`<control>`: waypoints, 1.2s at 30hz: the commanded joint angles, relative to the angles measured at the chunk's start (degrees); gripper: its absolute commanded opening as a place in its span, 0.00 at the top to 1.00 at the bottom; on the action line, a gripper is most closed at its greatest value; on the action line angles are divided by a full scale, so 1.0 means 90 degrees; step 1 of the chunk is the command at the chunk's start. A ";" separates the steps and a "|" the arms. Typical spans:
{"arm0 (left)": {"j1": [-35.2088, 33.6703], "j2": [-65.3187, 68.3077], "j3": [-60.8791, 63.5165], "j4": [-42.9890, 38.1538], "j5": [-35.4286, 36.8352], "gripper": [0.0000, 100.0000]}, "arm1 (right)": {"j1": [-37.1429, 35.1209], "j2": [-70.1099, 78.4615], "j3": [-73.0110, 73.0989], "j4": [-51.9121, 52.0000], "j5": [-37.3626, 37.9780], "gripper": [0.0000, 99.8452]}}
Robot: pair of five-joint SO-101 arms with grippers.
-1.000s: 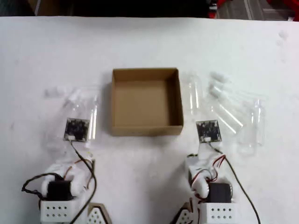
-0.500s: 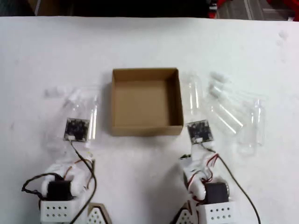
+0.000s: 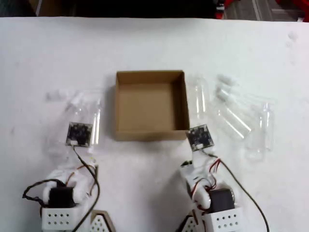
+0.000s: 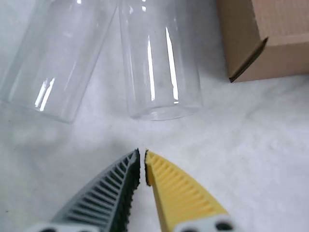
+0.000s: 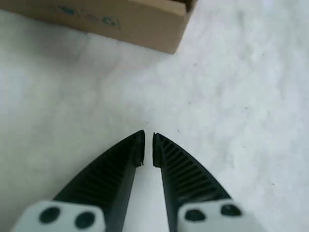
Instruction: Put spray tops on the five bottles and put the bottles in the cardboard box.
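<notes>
Left gripper (image 4: 143, 162) first: grey and yellow fingers closed together with nothing between them, tips low over the white surface (image 4: 260, 145). Just ahead of those tips lie two clear bottles (image 4: 159, 63), on their sides, next to each other, the second one (image 4: 53, 63) angled away. The corner of the box (image 4: 265, 38) sits close beside the nearer bottle.

Over to the right gripper (image 5: 148, 145): black fingers drawn together with only a sliver of a gap, holding nothing and pointing down at bare surface. The box wall (image 5: 120, 19) stands near, beyond the tips.

From the high view, the left arm (image 3: 63, 193) sits in the lower left of the frame. The right arm (image 3: 210, 193) is at lower centre-right, with its wrist near the box's lower right corner. The open box (image 3: 152, 134) holds the middle of the frame. Left of it lie the two bottles (image 3: 91, 121). Right of it lie three more: one just beside the box (image 3: 199, 99), one diagonal (image 3: 231, 121), and one farther right (image 3: 260, 130). Small whitish pieces (image 3: 226, 87) lie above them, too blurred to make out.
</notes>
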 commanded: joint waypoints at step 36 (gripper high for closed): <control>0.0093 -0.0054 -0.0010 0.0000 -0.0068 0.98 | 0.0317 -0.0015 0.0059 -0.4733 0.0068 0.84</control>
